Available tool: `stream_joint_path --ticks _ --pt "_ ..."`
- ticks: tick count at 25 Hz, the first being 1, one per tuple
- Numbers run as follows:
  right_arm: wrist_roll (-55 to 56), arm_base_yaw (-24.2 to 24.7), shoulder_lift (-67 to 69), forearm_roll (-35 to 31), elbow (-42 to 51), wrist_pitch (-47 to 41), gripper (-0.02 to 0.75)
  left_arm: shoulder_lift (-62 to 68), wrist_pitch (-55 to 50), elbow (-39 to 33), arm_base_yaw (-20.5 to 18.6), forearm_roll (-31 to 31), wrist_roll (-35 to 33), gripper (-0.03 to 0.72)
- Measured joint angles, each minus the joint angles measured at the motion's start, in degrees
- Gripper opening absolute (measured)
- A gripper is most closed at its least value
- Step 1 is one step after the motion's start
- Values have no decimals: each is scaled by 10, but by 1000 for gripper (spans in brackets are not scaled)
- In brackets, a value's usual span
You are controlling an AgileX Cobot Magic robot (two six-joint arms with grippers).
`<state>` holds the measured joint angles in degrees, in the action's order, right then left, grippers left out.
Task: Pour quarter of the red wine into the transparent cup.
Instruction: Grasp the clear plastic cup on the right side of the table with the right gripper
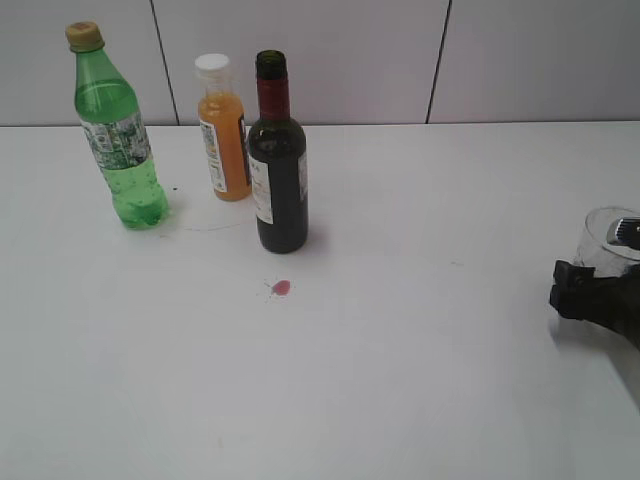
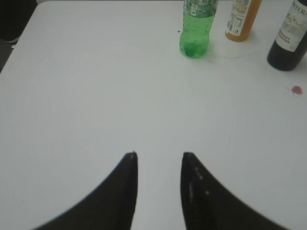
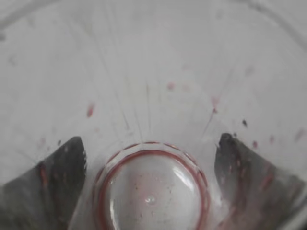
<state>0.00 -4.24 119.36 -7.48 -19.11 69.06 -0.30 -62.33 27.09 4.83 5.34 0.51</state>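
Note:
The red wine is in a dark glass bottle with a red foil neck and a white label. It stands uncapped and upright at the table's middle left, and shows at the top right of the left wrist view. The transparent cup stands at the far right edge. My right gripper is open around it. In the right wrist view the cup, flecked with red stains, fills the frame between the two fingers of that gripper. My left gripper is open and empty over bare table, far from the bottles.
A green soda bottle and an orange juice bottle stand left of and behind the wine bottle. A small red drop lies on the white table in front of the wine bottle.

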Motion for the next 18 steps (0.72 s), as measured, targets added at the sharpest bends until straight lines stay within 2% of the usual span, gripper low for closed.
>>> stream_joint_path --ticks 5,11,18 --pt "0 0 0 -2 -3 -2 663 0 0 0 0 0 0 239" --pt "0 0 0 -4 -3 -3 568 0 0 0 0 0 0 239" --pt "0 0 -5 7 11 5 561 0 0 0 0 0 0 239"
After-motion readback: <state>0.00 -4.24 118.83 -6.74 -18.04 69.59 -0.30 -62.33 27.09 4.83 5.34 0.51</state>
